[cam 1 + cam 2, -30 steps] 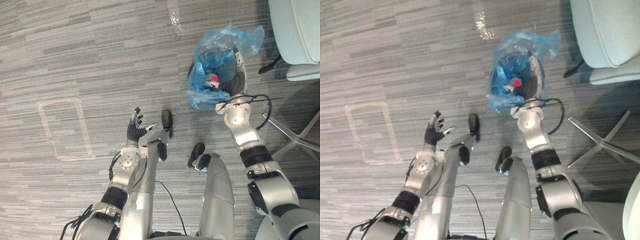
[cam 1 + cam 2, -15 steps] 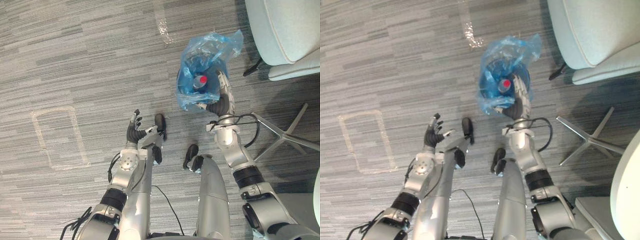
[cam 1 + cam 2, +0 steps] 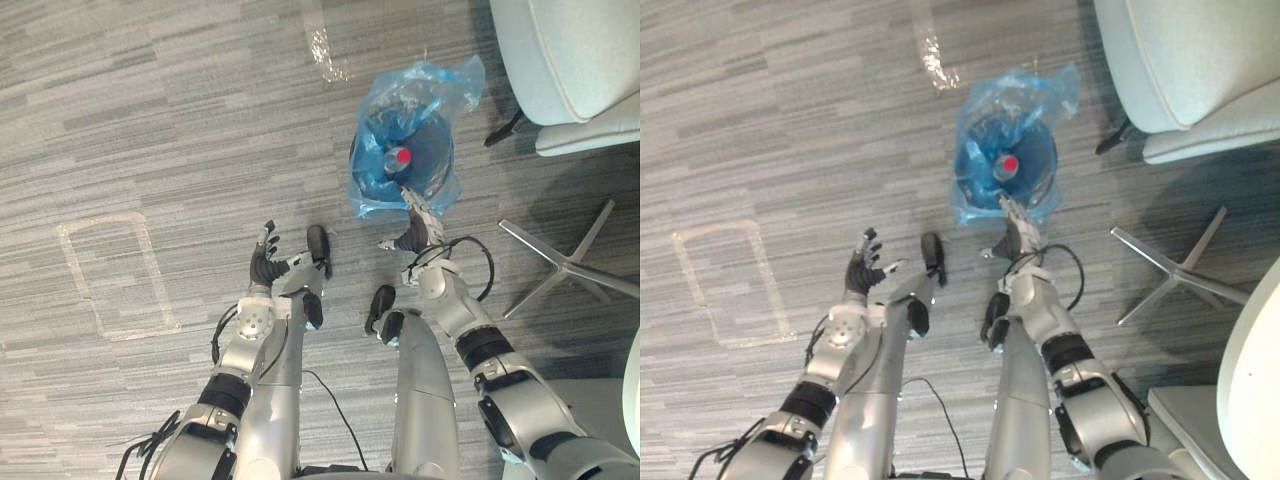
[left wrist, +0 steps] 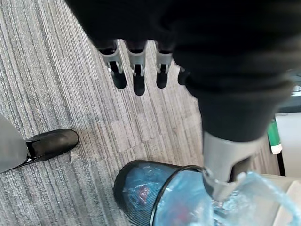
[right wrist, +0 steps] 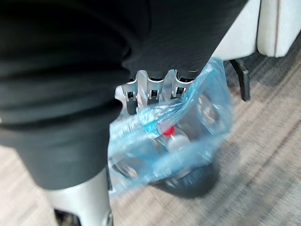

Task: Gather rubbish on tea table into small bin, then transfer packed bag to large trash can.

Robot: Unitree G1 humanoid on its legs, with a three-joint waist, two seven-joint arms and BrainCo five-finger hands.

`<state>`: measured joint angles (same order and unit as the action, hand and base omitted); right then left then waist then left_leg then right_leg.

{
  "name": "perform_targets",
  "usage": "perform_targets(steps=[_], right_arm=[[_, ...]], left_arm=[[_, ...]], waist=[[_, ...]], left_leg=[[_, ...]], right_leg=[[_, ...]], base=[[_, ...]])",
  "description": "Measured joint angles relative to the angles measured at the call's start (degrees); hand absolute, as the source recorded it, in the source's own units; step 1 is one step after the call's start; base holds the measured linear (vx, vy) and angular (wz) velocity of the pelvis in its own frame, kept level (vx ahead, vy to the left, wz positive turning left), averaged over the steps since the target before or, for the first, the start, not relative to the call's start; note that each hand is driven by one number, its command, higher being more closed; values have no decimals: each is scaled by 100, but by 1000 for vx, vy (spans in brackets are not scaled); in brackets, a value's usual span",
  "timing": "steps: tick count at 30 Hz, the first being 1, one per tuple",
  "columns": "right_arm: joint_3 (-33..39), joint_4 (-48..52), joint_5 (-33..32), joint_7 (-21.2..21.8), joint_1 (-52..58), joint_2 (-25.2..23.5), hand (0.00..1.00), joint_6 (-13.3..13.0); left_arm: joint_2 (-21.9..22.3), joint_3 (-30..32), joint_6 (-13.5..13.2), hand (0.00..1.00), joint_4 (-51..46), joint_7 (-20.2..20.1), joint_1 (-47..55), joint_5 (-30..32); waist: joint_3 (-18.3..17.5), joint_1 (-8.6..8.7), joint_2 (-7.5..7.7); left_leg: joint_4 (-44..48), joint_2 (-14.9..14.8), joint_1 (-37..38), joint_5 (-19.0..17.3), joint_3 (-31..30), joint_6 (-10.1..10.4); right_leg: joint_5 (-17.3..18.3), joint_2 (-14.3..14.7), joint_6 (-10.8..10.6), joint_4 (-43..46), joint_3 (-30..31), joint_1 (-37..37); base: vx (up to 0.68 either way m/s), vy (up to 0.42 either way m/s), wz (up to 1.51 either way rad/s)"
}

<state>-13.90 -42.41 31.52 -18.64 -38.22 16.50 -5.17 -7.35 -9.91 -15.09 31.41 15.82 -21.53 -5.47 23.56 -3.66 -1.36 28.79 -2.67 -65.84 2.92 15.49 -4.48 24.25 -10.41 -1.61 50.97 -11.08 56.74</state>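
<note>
Two hands are waiting on you: the left hand [image 3: 264, 266] is hanging open, the right hand [image 3: 412, 232] is touching the blue bag [image 3: 442, 85] in the small bin [image 4: 121, 183], its grip I cannot tell, and a loose pull is risking a spill.

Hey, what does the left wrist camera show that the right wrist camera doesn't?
Left wrist view: the left hand, fingers straight, held clear of the small bin. Right wrist view: the right hand, a red-capped bottle inside the blue bag, and a pale chair. Both share the bag, the bin and the grey carpet.
</note>
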Motion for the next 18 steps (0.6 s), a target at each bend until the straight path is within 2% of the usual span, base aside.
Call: perform_targets(steps=[3,8,9,18], right_arm=[[-55,-421,0,83,-205,-12,0,74],[-213,-858,-1,196,-499,-18,0,137],[-214,-921,-3,219,-496,-24,100,165],[-251,-1112,-24,291,-471,-65,100,195]], left_arm=[[4,0,-13,0,26,0,-63,-133],[-29,4,-75,0,27,-10,-130,-284],[-25,-1,-76,0,26,-13,-146,-323],[102,180,-76,0,25,-15,-219,-364]], waist=[[1,-8,-2],[4,-55,-8],[4,-65,-8],[4,-135,-9]], left_leg=[[50,0,-39,83,-14,-97],[17,-46,-193,61,-31,-4],[9,-46,-210,63,-28,-1],[-40,-41,-225,125,-10,68]], right_leg=[[3,12,5,59,1,34],[-2,55,30,102,16,228],[-2,54,30,116,16,255],[0,49,36,161,43,333]], base=[[-28,-8,5],[-63,-4,-3],[-64,10,3],[-48,13,0]])
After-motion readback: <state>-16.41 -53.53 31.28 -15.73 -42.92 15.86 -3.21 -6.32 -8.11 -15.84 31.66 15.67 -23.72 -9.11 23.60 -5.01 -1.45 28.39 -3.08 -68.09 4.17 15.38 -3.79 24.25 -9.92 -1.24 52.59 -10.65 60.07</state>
